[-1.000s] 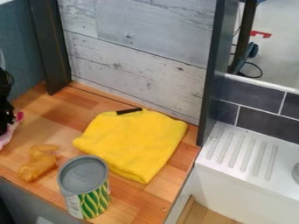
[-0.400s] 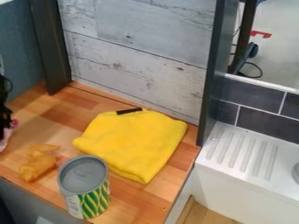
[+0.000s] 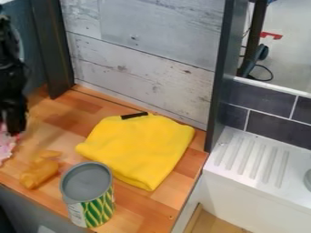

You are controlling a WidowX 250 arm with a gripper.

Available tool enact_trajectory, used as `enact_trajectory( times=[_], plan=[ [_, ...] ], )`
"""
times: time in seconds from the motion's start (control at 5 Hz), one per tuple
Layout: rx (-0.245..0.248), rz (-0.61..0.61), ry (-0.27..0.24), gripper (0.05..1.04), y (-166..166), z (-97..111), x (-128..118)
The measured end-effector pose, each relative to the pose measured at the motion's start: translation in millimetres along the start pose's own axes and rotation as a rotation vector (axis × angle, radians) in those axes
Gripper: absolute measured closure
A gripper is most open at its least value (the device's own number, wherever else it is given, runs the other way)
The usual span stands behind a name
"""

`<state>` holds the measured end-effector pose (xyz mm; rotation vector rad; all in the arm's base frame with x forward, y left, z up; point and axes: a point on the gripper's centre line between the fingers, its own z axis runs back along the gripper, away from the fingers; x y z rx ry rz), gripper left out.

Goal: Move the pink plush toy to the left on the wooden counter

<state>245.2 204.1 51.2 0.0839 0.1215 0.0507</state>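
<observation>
An open can [image 3: 87,193], grey inside, stands on the wooden counter [image 3: 137,214], the gripper [image 3: 14,128], spread indeterminable, near pink material [image 3: 5,148].

The black robot arm [image 3: 9,50] stands close to upright along the view's edge, between nine and ten o'clock, partly cut off there. Below it, the black gripper [image 3: 15,124] hangs at nine o'clock, its tip pointing down towards six o'clock.

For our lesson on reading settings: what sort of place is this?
Probably a toy kitchen set up indoors: a wooden counter, a white ridged drainboard and dark tiles suggest it.
</observation>
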Motion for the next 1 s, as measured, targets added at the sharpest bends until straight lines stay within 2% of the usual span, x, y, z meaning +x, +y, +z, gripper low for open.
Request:
enact_trajectory(
  times=[0.2, 0.4, 0.6, 0.8, 1.0],
  plan=[
    [0.024, -0.006, -0.025, 0.078, -8, 24, 1],
    [0.092, -0.078, -0.125, 0.083, -30, 69, 10],
    [0.086, -0.186, -0.164, 0.083, -68, 88, 16],
    [0.025, -0.244, -0.138, 0.083, -96, 87, 18],
    [-0.037, -0.244, -0.116, 0.083, -117, 83, 20]
  ],
)
